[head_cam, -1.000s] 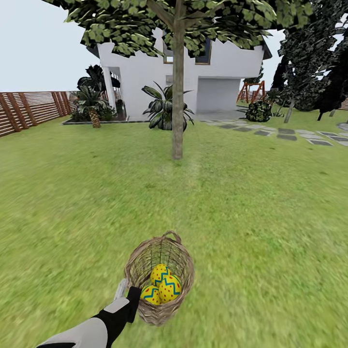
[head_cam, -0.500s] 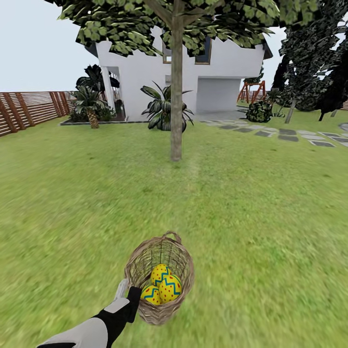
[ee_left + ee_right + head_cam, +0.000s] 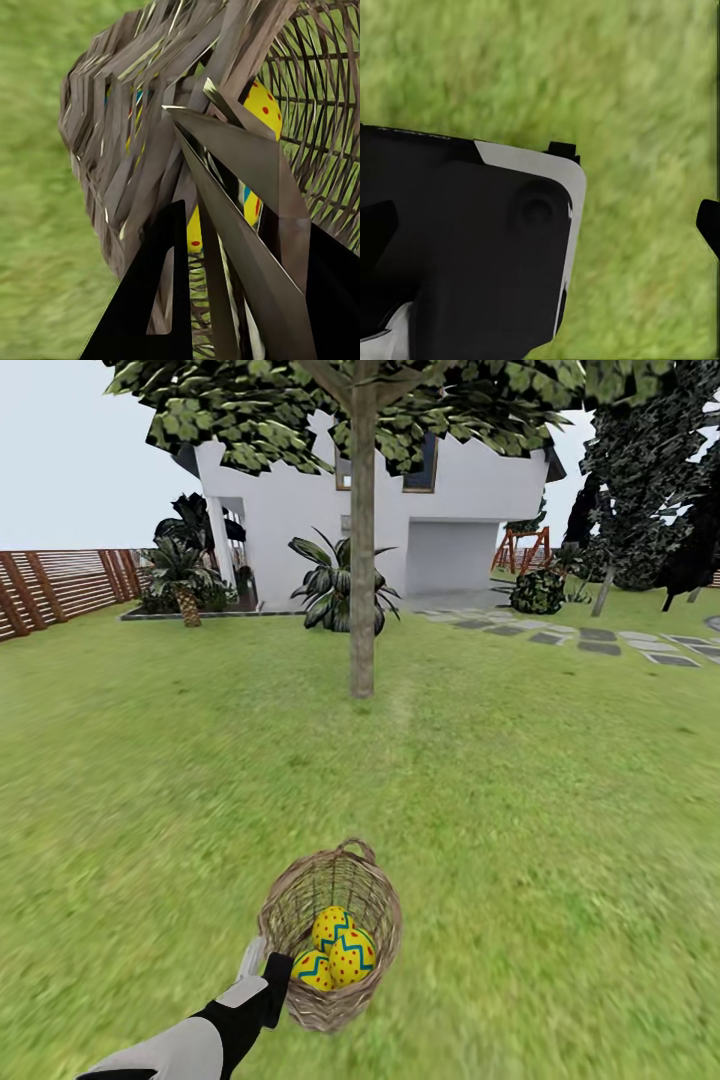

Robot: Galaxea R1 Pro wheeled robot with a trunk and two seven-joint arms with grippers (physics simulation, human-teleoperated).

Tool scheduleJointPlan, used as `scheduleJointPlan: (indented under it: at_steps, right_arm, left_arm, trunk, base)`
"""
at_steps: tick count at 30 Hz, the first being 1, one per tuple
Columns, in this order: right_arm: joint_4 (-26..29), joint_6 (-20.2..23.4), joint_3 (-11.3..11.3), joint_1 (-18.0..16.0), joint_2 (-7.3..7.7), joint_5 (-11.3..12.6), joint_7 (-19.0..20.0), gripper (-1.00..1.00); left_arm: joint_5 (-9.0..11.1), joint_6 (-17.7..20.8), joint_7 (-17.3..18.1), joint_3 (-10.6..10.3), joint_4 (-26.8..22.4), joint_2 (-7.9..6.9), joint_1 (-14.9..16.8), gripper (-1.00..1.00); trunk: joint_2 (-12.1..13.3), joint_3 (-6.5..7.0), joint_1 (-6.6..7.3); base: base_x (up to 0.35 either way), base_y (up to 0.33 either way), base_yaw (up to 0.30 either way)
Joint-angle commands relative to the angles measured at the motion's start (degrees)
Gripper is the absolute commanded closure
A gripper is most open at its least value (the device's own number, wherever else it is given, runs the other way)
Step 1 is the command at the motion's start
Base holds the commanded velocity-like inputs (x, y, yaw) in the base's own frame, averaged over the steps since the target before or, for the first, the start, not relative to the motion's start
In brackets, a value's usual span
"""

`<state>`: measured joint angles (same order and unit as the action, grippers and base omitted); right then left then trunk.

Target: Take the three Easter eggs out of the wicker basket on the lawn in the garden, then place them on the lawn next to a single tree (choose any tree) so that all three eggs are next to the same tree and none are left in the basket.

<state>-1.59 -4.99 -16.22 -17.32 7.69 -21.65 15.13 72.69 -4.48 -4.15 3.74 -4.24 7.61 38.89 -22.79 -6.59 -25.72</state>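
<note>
The tree [image 3: 362, 560] looks nearer now. Our left gripper [image 3: 262, 967] grips the basket [image 3: 375, 900]; three eggs [image 3: 334, 948] inside.

white house [image 3: 300, 510] at twelve o'clock, wooden fence [image 3: 60, 585] at ten, stepping stones [image 3: 600, 640] and swing frame [image 3: 522, 548] toward two.

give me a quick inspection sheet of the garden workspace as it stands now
surface: lawn, flat mottled grass.
job's things: basket tilted, gripped at its rim; three eggs inside. Tree straight ahead, well beyond the basket.
clutter: nothing seen on the grass near the basket.
grippers: left gripper shut on the basket's wall, weave between its fingers in the wrist view. Right gripper: one fingertip shows over grass; state unclear.
cables: nothing seen.
surroundings: white house, fence, palms, stepping stones, dark trees.
</note>
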Motion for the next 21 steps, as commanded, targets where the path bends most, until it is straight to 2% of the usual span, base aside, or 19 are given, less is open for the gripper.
scheduleJointPlan:
  at_steps: [1, 19, 21]
  right_arm:
    - [-0.2, -0.3, -0.5, -0.1, 0.04, -0.5, 0.1, -1.00]
    - [-0.2, -0.4, -0.5, -0.1, 0.16, -0.3, 0.2, -1.00]
    - [-0.2, -0.4, -0.5, -0.1, 0.27, -0.2, 0.1, -1.00]
  left_arm:
    - [-0.4, -0.1, -0.3, 0.4, -0.2, 0.05, 0.0, 1.00]
    - [-0.4, -0.1, -0.3, 0.3, -0.2, 0.15, 0.0, 1.00]
    - [-0.4, -0.1, -0.3, 0.3, -0.2, 0.13, 0.0, 1.00]
  trunk:
    - [-0.1, -0.12, -0.07]
    - [-0.1, -0.12, -0.07]
    - [-0.1, -0.12, -0.07]
  base:
    - [0.330, -0.090, 0.000]
    - [0.330, -0.089, 0.000]
    - [0.330, -0.089, 0.171]
